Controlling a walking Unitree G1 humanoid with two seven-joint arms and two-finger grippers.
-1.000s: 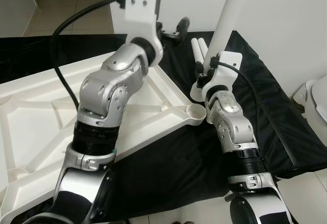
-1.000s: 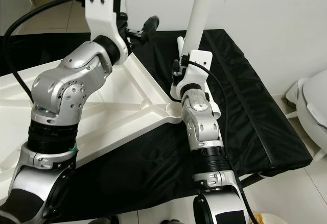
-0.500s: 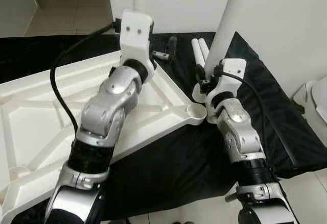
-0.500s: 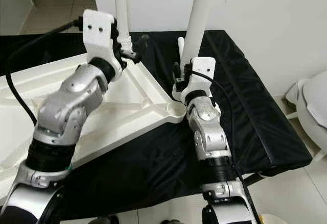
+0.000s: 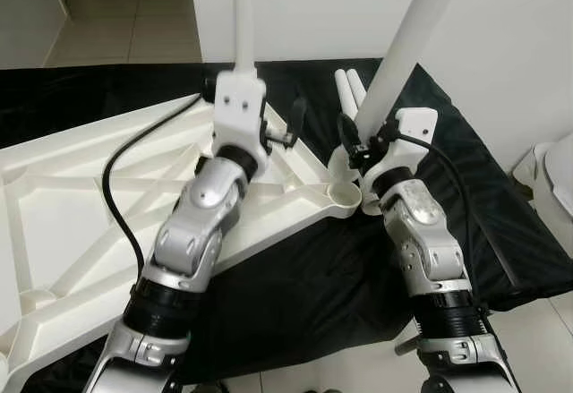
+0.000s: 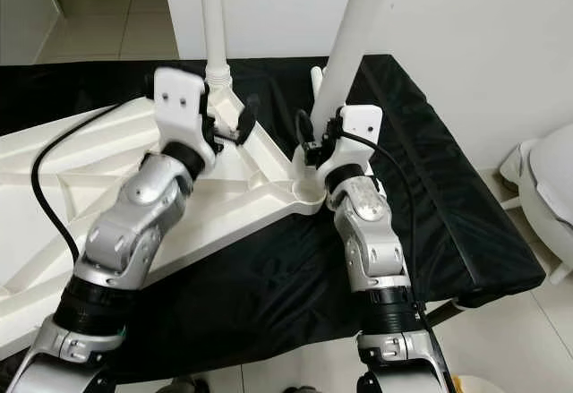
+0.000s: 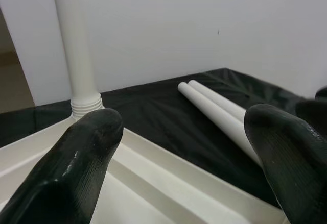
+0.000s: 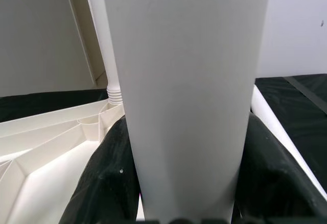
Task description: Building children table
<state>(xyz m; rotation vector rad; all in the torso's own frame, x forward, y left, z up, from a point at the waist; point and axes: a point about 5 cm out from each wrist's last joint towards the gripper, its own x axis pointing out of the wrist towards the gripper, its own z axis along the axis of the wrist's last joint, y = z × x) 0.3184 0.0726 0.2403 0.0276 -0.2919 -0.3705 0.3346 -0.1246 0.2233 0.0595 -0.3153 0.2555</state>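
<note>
The two head views looked forward and down from above both arms, sharing the upturned white tabletop (image 5: 72,196), the black cloth (image 6: 430,187) and two standing legs. The left wrist camera looked along the spread fingers of the left tool (image 7: 184,157) at the spare legs (image 7: 219,113) beyond. The right wrist camera sat very near the held leg (image 8: 184,81), with the other upright leg (image 8: 104,40) behind.

Upright leg (image 5: 405,62): you lose its top at the frame edge, 12 o'clock.
Corner socket (image 5: 345,198): the left end effector hides where that leg's foot meets it.
Tabletop panel (image 5: 63,205): cut off at 9 o'clock.
</note>
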